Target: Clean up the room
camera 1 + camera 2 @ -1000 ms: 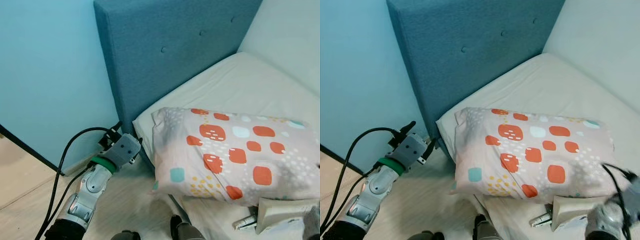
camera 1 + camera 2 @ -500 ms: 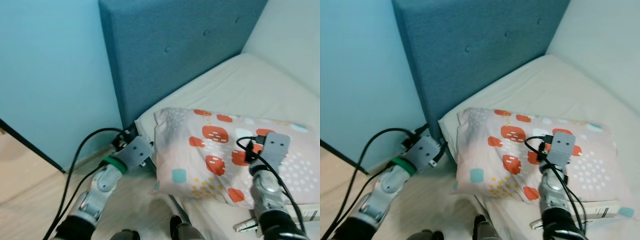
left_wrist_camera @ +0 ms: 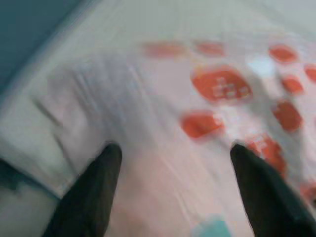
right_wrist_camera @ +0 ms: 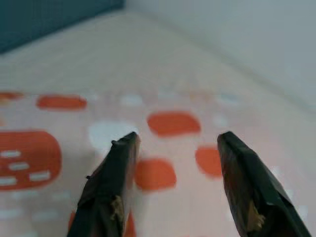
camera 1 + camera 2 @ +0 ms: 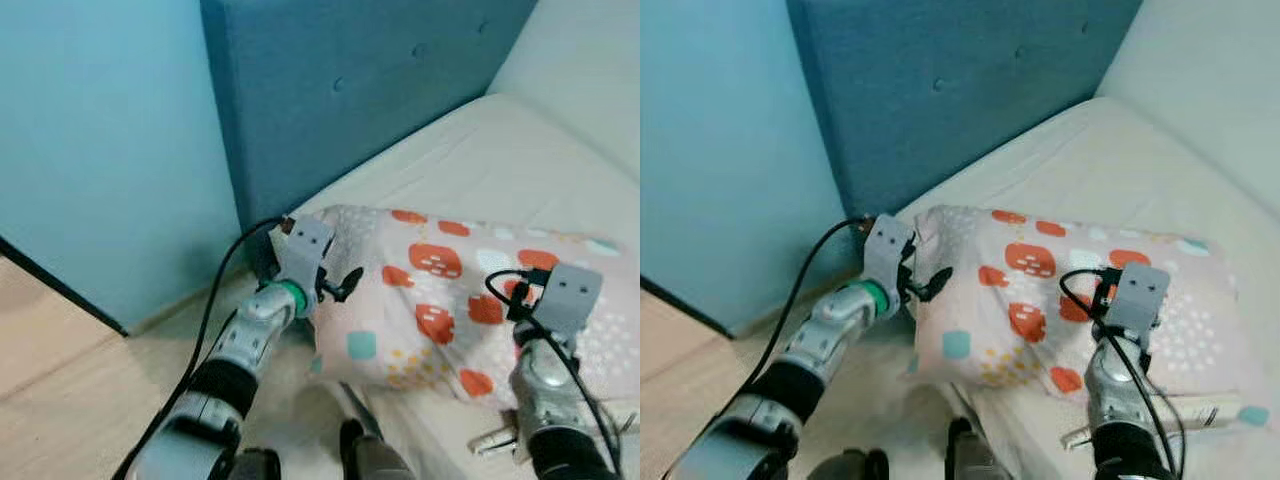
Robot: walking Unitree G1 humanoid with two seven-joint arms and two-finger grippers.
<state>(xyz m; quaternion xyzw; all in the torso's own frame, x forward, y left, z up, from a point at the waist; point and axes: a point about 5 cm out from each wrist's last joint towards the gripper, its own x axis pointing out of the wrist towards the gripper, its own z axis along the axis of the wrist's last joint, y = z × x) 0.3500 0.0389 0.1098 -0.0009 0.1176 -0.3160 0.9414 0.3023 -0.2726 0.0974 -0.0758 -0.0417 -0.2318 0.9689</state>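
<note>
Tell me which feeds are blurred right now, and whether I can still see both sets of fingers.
Left wrist view: heavy motion smear, the pillow pattern streaked, yet the left gripper reads spread over it. Right wrist view: the black fingers fairly crisp, the pillow beyond soft, the right gripper open. Head views: mildly soft, evenly lit, no glare; headboard clear.

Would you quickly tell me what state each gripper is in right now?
Left gripper: open, holding nothing, fingers spread over the pillow at its near corner.
Right gripper: open, holding nothing, above the pillow.
</note>
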